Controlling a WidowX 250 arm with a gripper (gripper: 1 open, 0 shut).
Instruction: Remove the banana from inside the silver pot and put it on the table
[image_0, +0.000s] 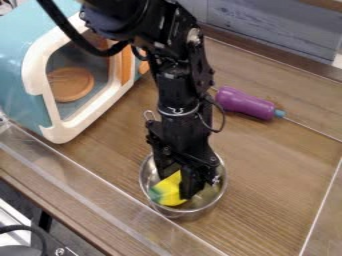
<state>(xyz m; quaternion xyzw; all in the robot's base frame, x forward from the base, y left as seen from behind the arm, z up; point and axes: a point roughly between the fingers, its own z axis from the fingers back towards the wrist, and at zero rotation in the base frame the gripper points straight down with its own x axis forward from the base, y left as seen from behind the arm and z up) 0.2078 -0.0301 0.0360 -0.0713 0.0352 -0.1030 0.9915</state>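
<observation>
The silver pot (210, 196) stands near the table's front edge, its wire handle (217, 118) reaching back behind the arm. Inside it lies the yellow banana (168, 187) with a green tip. My gripper (179, 184) points straight down into the pot, and its black fingers are shut on the banana. The arm hides part of the banana and the pot's far rim. The brown wood-grain table (281, 160) lies all around the pot.
A teal toy microwave (60, 75) with a white front frame stands at the left. A purple eggplant toy (246, 102) lies behind the pot to the right. A clear raised rim (80, 190) runs along the table's front edge.
</observation>
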